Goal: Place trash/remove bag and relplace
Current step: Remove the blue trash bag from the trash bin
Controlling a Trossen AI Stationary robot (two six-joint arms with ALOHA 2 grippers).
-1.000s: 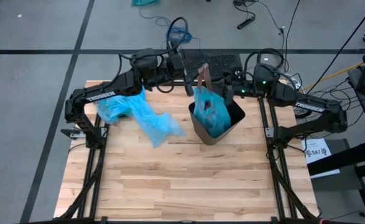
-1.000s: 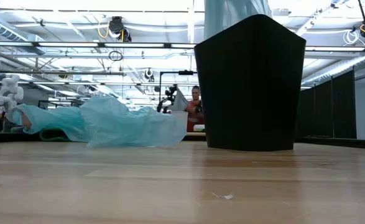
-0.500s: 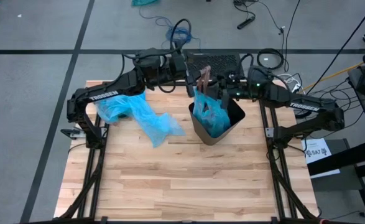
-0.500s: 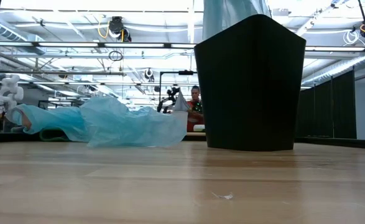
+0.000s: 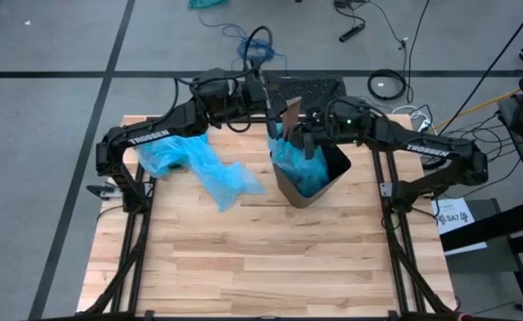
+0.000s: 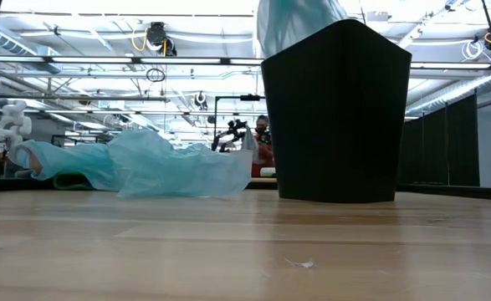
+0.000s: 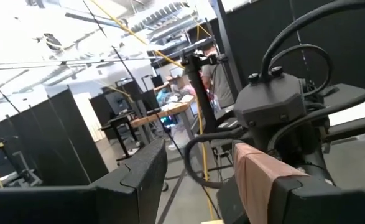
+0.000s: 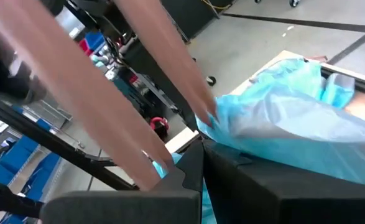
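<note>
A black bin [image 5: 335, 168] [image 6: 337, 117] stands on the far middle of the wooden table. A pale blue bag [image 5: 295, 171] [image 8: 281, 118] sits in it, and its top [image 6: 295, 21] bulges over the rim. My right gripper [image 5: 305, 141] [image 8: 198, 180] hangs over the bin's far side, shut on this bag. My left gripper [image 5: 281, 116] [image 7: 194, 186] stands open just beyond the bin's far left rim, with the bag's tan strap over one of its fingers. The trash is not in view. My right gripper pinches a bunched part of the blue bag's top [image 8: 170, 167] between its two shut fingers. It reaches in from the table's right, slanting a little downward. The bag's lower part sits in the bin; the rest spreads out slack beyond the fingers.
A second pale blue bag [image 5: 199, 165] [image 6: 153, 167] lies crumpled on the table's far left, under the left arm. The near half of the table [image 5: 270, 259] is bare wood. In the low view a person shows in the room far behind the table.
My right gripper has gone toward the table's left and down, over the bin and close to my left gripper, tipping downward. The bag's top, which stood tall above the bin, has sunk and leans over the rim.
</note>
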